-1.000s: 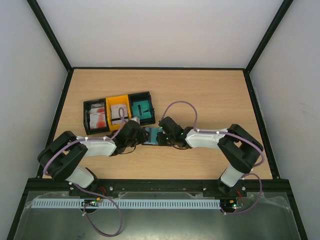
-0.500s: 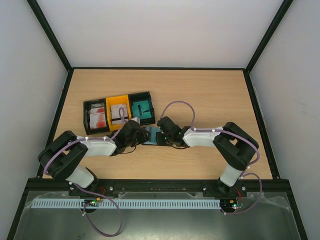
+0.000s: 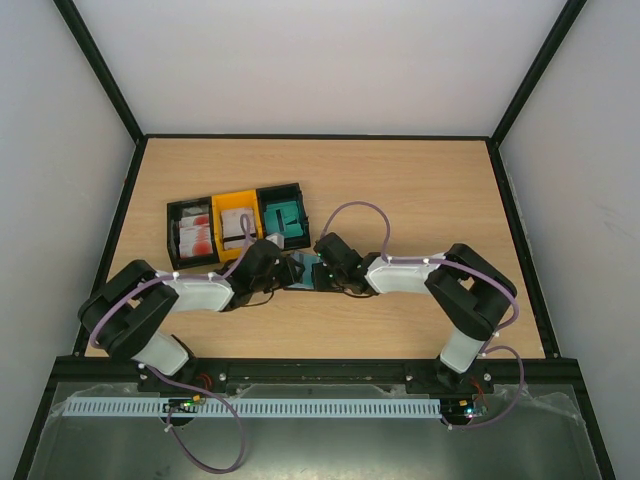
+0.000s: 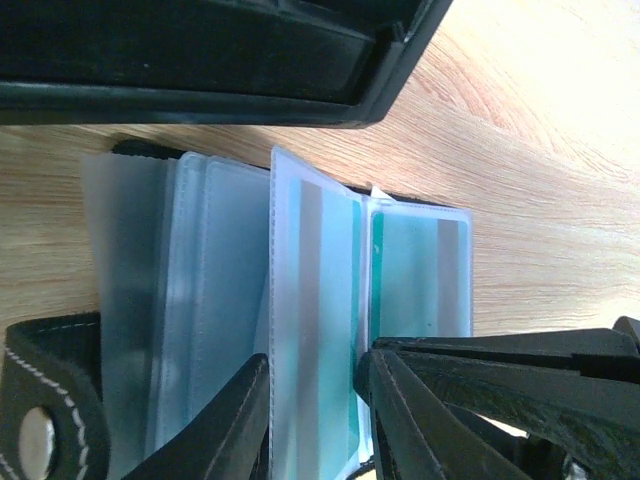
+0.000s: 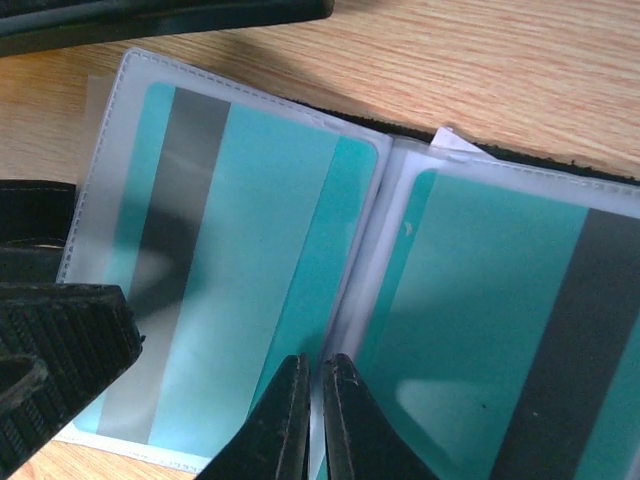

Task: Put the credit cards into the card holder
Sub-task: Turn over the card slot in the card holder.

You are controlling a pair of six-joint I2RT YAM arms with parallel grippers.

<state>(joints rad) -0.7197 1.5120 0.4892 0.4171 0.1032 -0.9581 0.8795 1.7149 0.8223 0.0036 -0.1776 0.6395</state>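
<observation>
I see the card holder (image 3: 303,272) lying open on the table (image 3: 430,200), near the middle of it, and both arms reach to it, one from each side. Just behind it stands a row of three bins: the first black bin (image 3: 170,232) with red-and-white credit cards (image 3: 195,236), the yellow bin (image 3: 238,200) with white credit cards (image 3: 236,226), and the second black bin (image 3: 298,205) with teal credit cards (image 3: 283,215). The clear sleeves (image 4: 215,300) of the holder are spread like pages, and its black stitched tab (image 4: 45,370) with a metal snap (image 4: 35,436) shows at the lower corner of the left wrist view. In the right wrist view two sleeves lie flat side by side, and each has inside a teal card with a dark stripe: one card (image 5: 255,250) on the left of that view, the other card (image 5: 480,330) on the right. The right gripper (image 5: 316,365) has its fingers pressed almost together, only a thin line is between them, and the tips are over the seam where the two sleeves meet; if a sleeve edge is caught there I cannot tell. The left gripper (image 4: 313,370) has its fingers apart, with one standing sleeve, a teal card in it, between them. They are very close to this sleeve on both sides, but I cannot tell if they really pinch it.
</observation>
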